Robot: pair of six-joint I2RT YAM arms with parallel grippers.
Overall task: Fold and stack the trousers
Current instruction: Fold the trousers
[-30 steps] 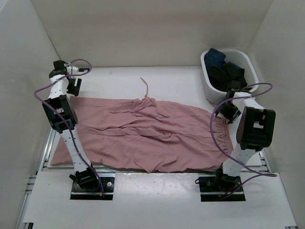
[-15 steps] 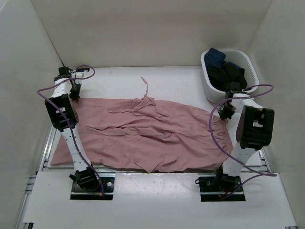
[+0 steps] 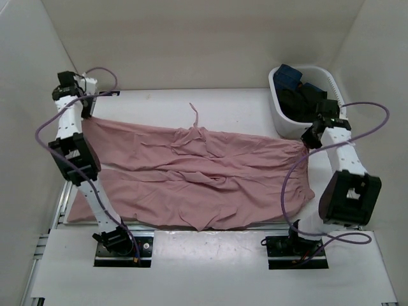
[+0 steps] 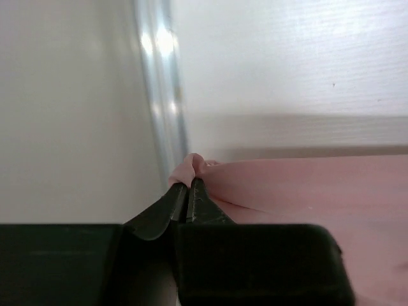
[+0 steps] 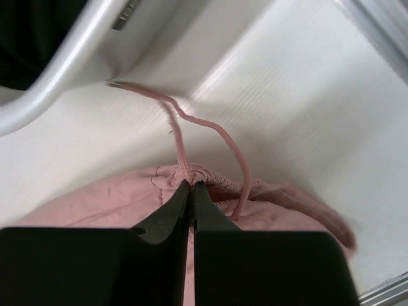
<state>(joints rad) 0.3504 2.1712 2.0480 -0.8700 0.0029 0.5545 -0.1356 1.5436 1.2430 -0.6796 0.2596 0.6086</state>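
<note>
The dusty-pink trousers (image 3: 197,178) lie spread across the table, legs to the left and waist to the right. My left gripper (image 3: 85,116) is shut on the far left leg corner, and a pinch of pink cloth (image 4: 189,167) sticks out above its closed fingertips. My right gripper (image 3: 308,141) is shut on the gathered waistband (image 5: 191,173) at the far right corner, where two ends of the drawstring (image 5: 224,140) trail away. Both held corners are lifted off the table, pulling the far edge taut. A loose drawstring end (image 3: 194,116) lies on the table behind the trousers.
A white basket (image 3: 284,118) holding dark blue and black garments (image 3: 299,95) stands at the back right, close behind my right gripper. White walls enclose the table on three sides. A metal rail (image 4: 160,102) runs along the left wall beside my left gripper.
Both grippers have shut on the trousers' far corners and lifted them. Both moved mainly upward, with little sideways movement, drawing the far edge taut.
</note>
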